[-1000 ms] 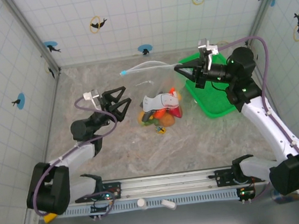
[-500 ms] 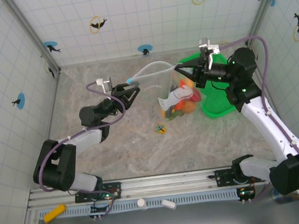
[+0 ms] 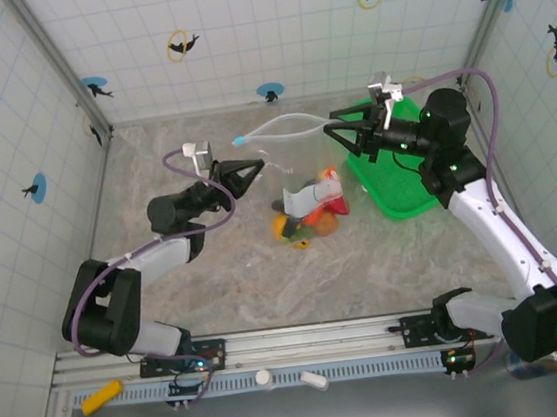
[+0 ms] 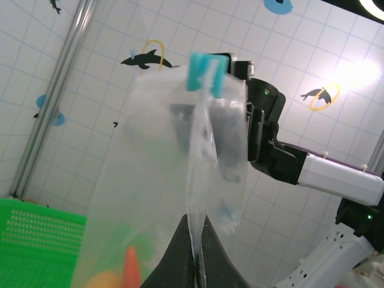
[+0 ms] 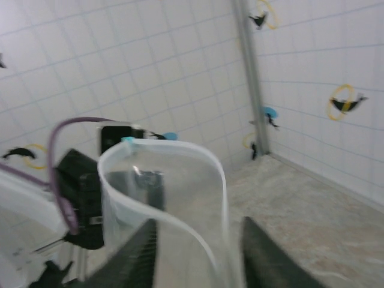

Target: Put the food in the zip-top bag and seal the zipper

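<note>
Left claw (image 4: 195, 239) pressed together, pinching the zip-top bag (image 4: 159, 180) film at its edge. Right claw (image 5: 201, 255) spread, with the zipper (image 5: 174, 146) rim looped between its fingers and the mouth gaping. Food (image 3: 309, 215) bunched in the bag's low end hanging above the tabletop (image 3: 215, 271), between both claws

A clear zip-top bag (image 3: 288, 162) hangs with its mouth gaping, the whitish zipper (image 3: 283, 118) bowed in an arc. Colourful toy food (image 3: 309, 215) sits bunched at its bottom.
</note>
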Available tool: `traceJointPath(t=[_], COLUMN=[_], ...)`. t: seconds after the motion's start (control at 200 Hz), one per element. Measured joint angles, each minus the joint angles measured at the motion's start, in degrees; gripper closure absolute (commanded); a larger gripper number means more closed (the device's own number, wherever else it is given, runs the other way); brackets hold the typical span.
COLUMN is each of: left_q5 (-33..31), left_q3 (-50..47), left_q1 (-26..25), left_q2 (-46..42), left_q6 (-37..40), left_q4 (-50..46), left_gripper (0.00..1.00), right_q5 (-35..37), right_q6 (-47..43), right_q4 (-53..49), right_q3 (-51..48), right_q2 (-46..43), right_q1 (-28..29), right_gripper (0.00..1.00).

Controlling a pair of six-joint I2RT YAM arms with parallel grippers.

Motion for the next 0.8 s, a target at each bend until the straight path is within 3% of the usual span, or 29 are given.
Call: traceJointPath(t=[0.19, 0.29, 0.455, 0.626, 0.796], left_q5=[2.36, 3.50, 2.75, 0.24, -5.25], left_q3=[-0.20, 2.51, 14.34, 14.62, 8.74], left_q1=[2.97, 2.84, -0.52, -2.29, -6.25], left_q2=[-5.68, -9.90, -12.13, -13.53, -17.51], left_q6=[7.06, 16.90, 41.38, 56.15, 67.06], left_q4=[-5.81, -20.00, -54.49, -74.53, -85.57], left_gripper=[1.00, 1.00, 1.00, 1.00, 1.00], right_q5=[9.53, 11.80, 11.74, 8.79, 4.92], right_q6=[-7.72, -11.82, -17.05, -20.92, -24.46], right_q4=[-6.12, -11.37, -17.84, -23.08, -27.89], right_q3=[-2.56, 0.76, 8.96, 11.30, 9.01], right_q2=[-4.63, -5.11, -2.89, 0.59, 2.38], right_q1=[0.63, 2.56, 7.08, 12.17, 14.73], right_gripper=[0.33, 0.33, 0.34, 0.40, 0.42])
